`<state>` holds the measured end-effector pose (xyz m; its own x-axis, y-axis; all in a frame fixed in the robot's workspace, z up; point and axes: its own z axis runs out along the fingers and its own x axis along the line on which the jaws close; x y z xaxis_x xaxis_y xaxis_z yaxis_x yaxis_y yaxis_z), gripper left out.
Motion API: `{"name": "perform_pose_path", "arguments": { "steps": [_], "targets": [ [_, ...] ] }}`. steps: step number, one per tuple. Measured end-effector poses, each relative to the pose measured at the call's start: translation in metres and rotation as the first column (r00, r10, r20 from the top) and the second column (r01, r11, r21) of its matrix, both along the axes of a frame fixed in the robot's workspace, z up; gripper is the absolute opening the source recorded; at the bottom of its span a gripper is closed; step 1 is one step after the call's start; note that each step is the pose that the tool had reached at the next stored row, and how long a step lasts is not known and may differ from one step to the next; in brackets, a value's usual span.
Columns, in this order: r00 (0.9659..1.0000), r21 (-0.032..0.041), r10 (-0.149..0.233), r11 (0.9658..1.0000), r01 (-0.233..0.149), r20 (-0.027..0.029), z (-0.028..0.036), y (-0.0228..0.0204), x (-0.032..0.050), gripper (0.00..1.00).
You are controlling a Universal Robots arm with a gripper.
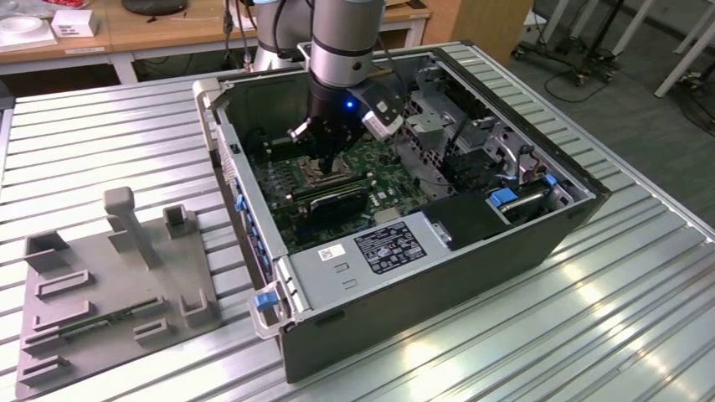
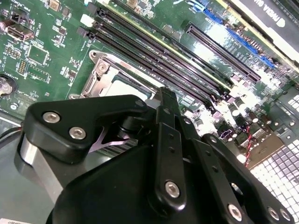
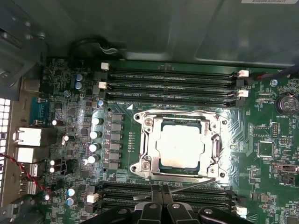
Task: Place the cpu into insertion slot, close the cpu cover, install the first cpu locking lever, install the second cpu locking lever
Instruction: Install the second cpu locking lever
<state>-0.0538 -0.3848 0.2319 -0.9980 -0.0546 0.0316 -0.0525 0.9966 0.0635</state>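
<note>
A pale tan-silver cpu [image 3: 180,146] was seen, framed by the silvery cpu cover [image 3: 179,116]. A green motherboard [image 3: 271,163] was lined with black memory slots [image 3: 173,83]. The gripper [image 2: 169,100] was shown in matte black.

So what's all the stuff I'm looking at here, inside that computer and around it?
computer case: one, black and silver, open, lying on the ribbed metal table
circuit board: one, green, on the floor of the case
cpu: one, pale silver, sitting in the insertion slot
cpu cover: one, silvery frame, lying flat around the cpu
memory slots: two banks, long and black, on either side of the slot
parts tray: one, grey, on the table at the exterior view's left
arm: one, grey, reaching down into the case
gripper: one, black, fingers together just beside the slot's edge
</note>
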Motion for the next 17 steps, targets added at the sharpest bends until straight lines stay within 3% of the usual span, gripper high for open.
{"name": "perform_pose_path", "arguments": {
  "steps": [17],
  "targets": [
    [1.0000, -0.0017, 0.000, 1.0000, 0.000, -0.0001, -0.0049, 0.0000, -0.0036, 0.11]
  ]
}}
